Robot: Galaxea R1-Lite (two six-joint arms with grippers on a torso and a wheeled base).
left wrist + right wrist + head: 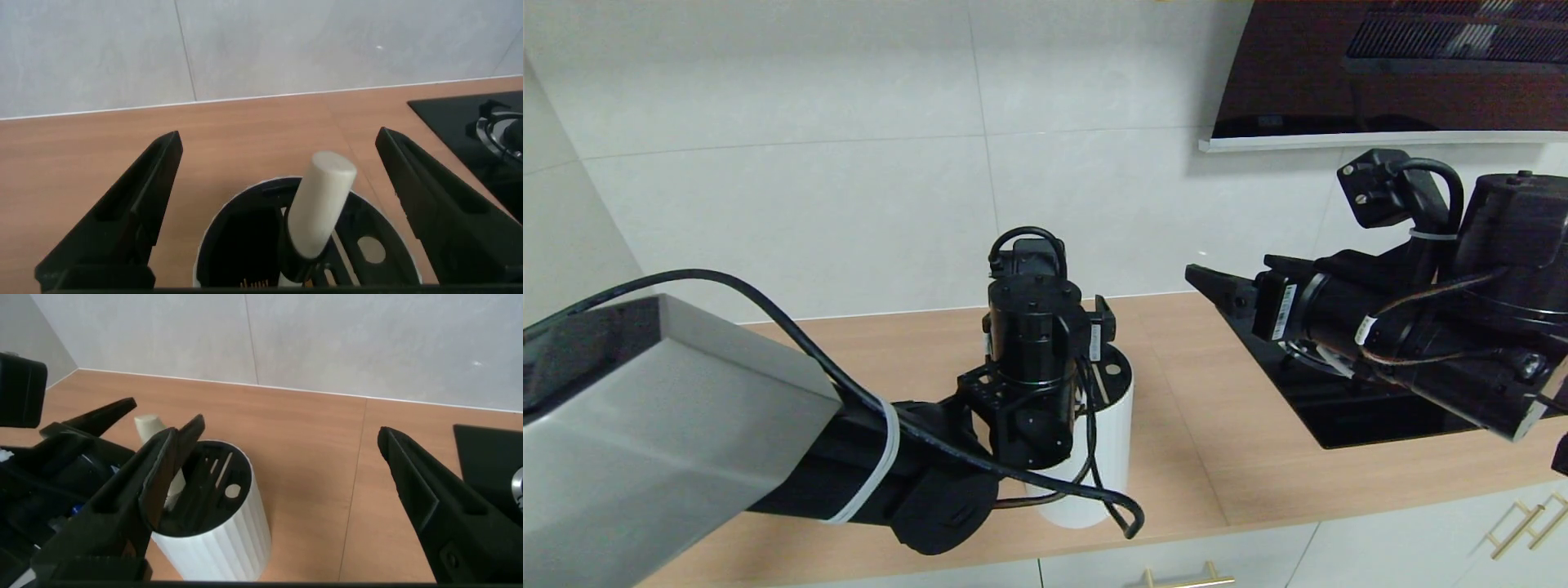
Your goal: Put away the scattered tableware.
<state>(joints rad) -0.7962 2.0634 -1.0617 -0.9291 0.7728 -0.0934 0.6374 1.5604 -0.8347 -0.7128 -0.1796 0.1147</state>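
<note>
Wooden counter (pixel 1176 408), white utensil holder (pixel 1112 441), cream handle (pixel 323 204) inside, black hob (pixel 1339 416) near

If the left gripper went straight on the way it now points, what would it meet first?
Most likely the cream handle standing in the white holder. It sits between the left gripper's open fingers, straight ahead in the wrist view. Depth is unclear, so the gap to it cannot be judged.

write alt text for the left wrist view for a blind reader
The open left gripper hangs over a cream handle standing in a white holder with a black slotted top, fingers clear of it. The holder sits on a wooden countertop, white tiled wall behind, black cooktop to one side.
</note>
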